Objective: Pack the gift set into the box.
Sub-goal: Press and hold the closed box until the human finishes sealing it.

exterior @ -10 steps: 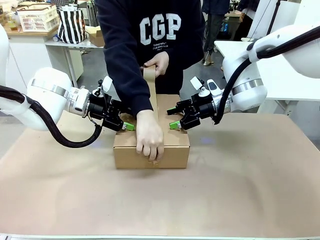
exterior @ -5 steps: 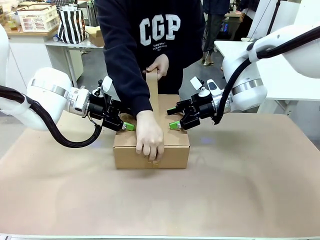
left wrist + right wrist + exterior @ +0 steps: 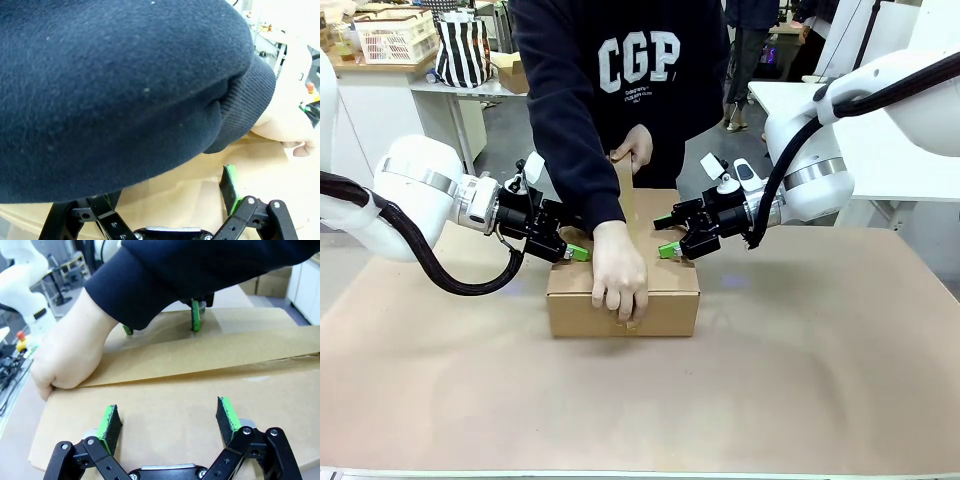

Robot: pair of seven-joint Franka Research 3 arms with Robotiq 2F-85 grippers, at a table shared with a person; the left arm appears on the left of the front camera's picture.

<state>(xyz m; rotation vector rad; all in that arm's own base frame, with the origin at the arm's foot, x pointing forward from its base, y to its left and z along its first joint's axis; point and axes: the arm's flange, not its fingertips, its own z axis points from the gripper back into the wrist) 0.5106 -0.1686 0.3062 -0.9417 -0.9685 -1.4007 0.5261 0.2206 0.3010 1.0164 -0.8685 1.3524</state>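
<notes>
The brown cardboard box (image 3: 665, 300) stands mid-table with its top flaps down, and the gift set is hidden. My left gripper (image 3: 572, 250) and right gripper (image 3: 669, 247) are both open, their green pads resting on the box top at either side. A person's hand (image 3: 619, 276) presses a brown tape strip (image 3: 625, 195) onto the box's front edge while the other hand (image 3: 636, 143) holds the strip up behind. In the right wrist view my right gripper (image 3: 169, 420) spreads over the box top (image 3: 165, 405), the tape strip (image 3: 225, 352) beyond it. A dark sleeve (image 3: 125, 85) hides most of my left gripper (image 3: 160, 200); one pad (image 3: 230, 181) is visible.
The person stands close against the table's far edge, arms reaching over the box between my grippers. Brown paper covers the table (image 3: 820, 380). A white basket (image 3: 395, 38) and a striped bag (image 3: 463, 50) sit on a bench behind at left.
The person's rear hand has come down a little, lowering the tape strip toward the box top. Both grippers and the box have stayed put.
</notes>
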